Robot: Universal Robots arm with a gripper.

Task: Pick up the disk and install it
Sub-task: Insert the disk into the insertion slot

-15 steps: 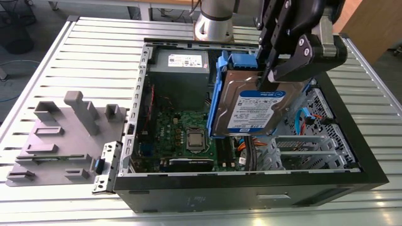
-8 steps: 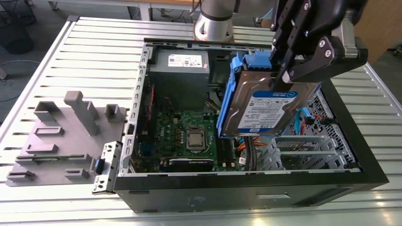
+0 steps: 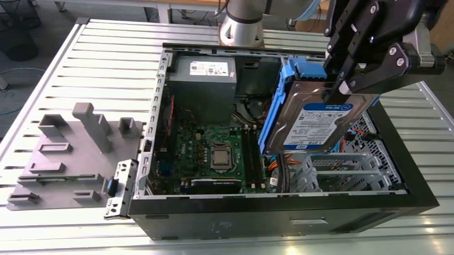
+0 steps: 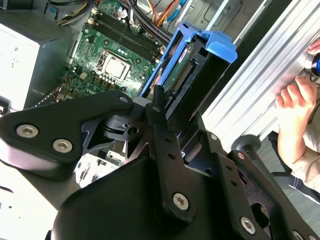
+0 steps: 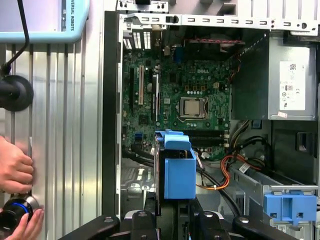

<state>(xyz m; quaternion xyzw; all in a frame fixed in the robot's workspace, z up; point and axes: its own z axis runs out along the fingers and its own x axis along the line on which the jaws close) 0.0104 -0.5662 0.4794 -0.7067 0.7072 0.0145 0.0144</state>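
Your disk (image 3: 320, 121) hangs tilted above the open computer case (image 3: 284, 220), over the metal drive cage (image 3: 344, 172) and beside the motherboard (image 3: 212, 151). Your gripper (image 3: 342, 89) has its fingers clamped tight on the disk's upper edge, carrying it clear of the case.

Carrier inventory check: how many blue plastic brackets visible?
2. One blue bracket frames the disk in the gripper; a smaller clip sits on a grey metal rail. Others may be hidden.

slatted metal table (image 3: 106, 58) | dark grey floor (image 3: 10, 101) at exterior view's left | black mesh bin (image 3: 18, 34) on floor
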